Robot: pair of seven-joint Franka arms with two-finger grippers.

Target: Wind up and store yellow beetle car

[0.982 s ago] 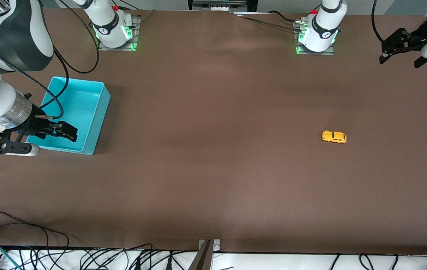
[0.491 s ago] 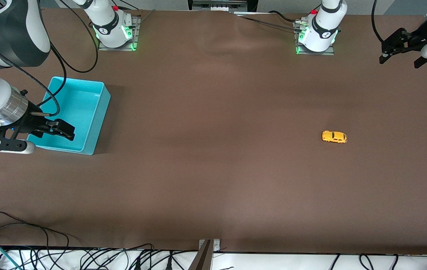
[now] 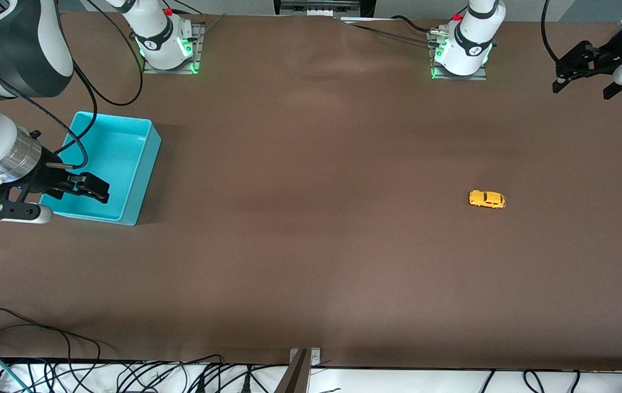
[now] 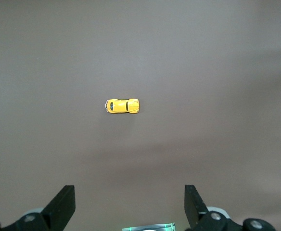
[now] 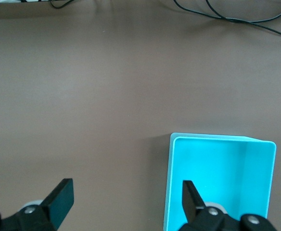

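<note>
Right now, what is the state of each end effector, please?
Left end effector: open, holding nothing, up at the left arm's end of the table.
Right end effector: open, holding nothing, over the turquoise plastic bin.

Robotics lab — brown-covered table (image 3: 311, 245), bolted arm bases (image 3: 167, 52), loose cables (image 3: 125, 374) along the edge

Even overhead light, soft shadows, sharp focus, no glare.

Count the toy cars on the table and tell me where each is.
1. The yellow beetle car sits alone on the brown table toward the left arm's end; no others show.
</note>
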